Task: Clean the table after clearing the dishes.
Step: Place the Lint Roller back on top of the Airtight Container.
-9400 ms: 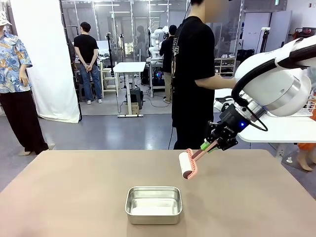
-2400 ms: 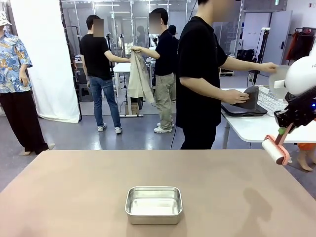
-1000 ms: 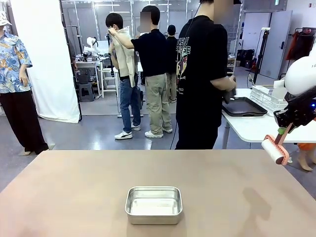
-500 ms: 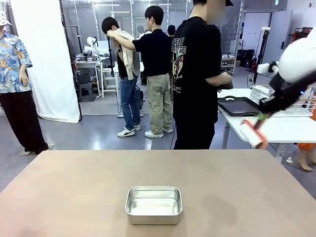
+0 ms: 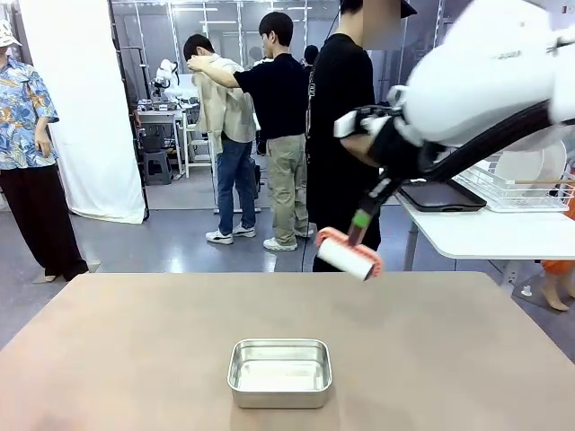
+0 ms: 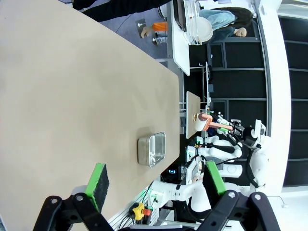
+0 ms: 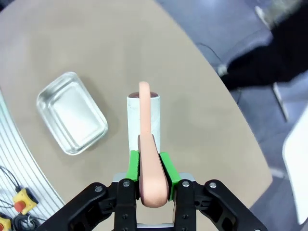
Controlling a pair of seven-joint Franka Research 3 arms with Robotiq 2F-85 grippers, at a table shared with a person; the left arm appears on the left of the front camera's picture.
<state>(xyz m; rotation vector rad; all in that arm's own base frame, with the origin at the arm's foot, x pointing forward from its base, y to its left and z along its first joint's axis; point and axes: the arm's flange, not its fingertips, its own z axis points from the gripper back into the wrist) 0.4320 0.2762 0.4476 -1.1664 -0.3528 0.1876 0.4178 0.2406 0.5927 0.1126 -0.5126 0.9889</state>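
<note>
Front view: right tool (image 5: 361, 218) is clamped on a pink-handled lint roller (image 5: 349, 254), hanging above the beige bench (image 5: 135, 350) past the steel pan (image 5: 279, 372). A dark tray (image 5: 443, 196) sits on the white side table.

Left wrist view: left tool (image 6: 154, 179) gapes wide, holding nothing.

Right wrist view: green pads (image 7: 133, 165) pinch the roller's handle over the bench.

White arm, black gripper

The right arm (image 5: 485, 67) was glossy white with a black cable; the right gripper (image 7: 149, 166) was black with green pads (image 7: 133, 164).
</note>
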